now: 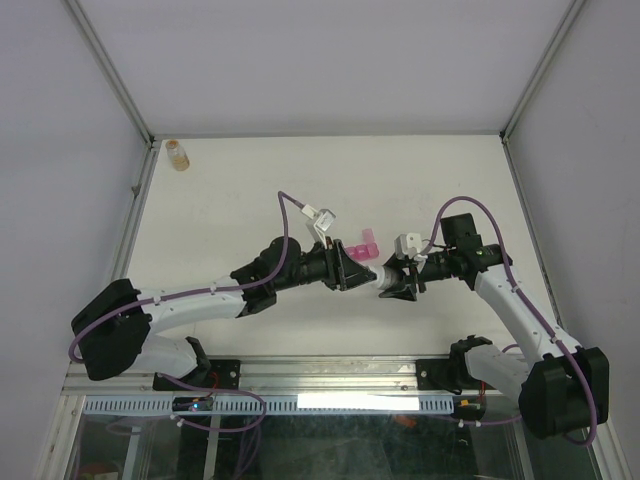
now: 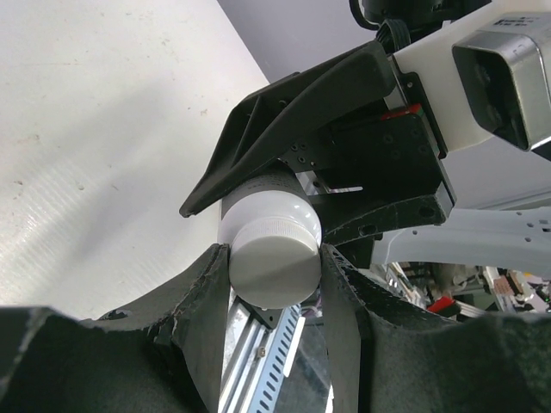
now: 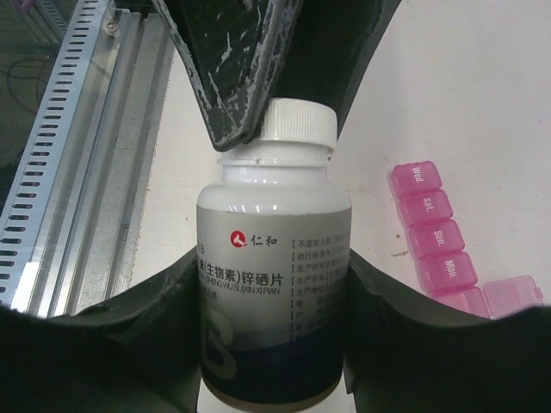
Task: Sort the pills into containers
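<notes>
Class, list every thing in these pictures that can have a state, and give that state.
white bottle: held level between both grippers, cap on.
left gripper: shut on the cap.
right gripper: shut on the white bottle.
pink organiser: labelled lids shut, end lid seems open.
amber bottle: upright, untouched.
</notes>
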`<state>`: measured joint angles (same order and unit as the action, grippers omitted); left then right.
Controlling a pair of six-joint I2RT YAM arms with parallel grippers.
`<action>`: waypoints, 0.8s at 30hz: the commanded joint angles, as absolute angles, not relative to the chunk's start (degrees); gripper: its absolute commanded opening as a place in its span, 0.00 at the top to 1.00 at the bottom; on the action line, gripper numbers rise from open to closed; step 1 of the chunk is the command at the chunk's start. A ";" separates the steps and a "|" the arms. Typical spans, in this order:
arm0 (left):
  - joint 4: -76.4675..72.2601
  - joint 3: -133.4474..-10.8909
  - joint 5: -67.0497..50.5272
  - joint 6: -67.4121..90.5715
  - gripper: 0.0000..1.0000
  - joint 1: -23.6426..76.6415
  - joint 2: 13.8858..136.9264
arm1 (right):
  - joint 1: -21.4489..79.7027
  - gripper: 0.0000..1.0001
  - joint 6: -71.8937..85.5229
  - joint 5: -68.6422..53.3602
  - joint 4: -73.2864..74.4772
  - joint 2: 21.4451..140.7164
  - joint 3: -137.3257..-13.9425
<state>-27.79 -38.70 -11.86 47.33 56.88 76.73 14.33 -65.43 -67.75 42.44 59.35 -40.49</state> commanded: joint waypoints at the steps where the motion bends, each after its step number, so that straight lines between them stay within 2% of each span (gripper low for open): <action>1: -31.99 -38.68 -9.98 51.61 0.86 55.17 72.70 | 14.19 1.00 -66.09 -69.59 42.37 58.63 -41.99; 12: -31.42 -38.90 -14.94 56.28 0.93 53.69 75.02 | 14.08 1.00 -66.09 -69.70 42.37 58.54 -42.06; 16: -33.69 -38.43 -16.98 61.53 0.94 53.18 76.01 | 14.06 1.00 -66.08 -69.66 42.36 58.62 -41.97; 19: -33.08 -39.18 -17.68 66.55 1.00 53.17 76.73 | 14.06 1.00 -66.09 -69.60 42.36 58.62 -41.94; 24: -28.26 -41.44 -18.85 71.94 1.00 53.17 78.42 | 14.11 1.00 -66.09 -69.42 42.37 58.62 -41.93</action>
<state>-27.09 -38.33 -16.97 64.16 53.89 77.91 14.33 -65.43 -68.12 41.85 59.31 -40.60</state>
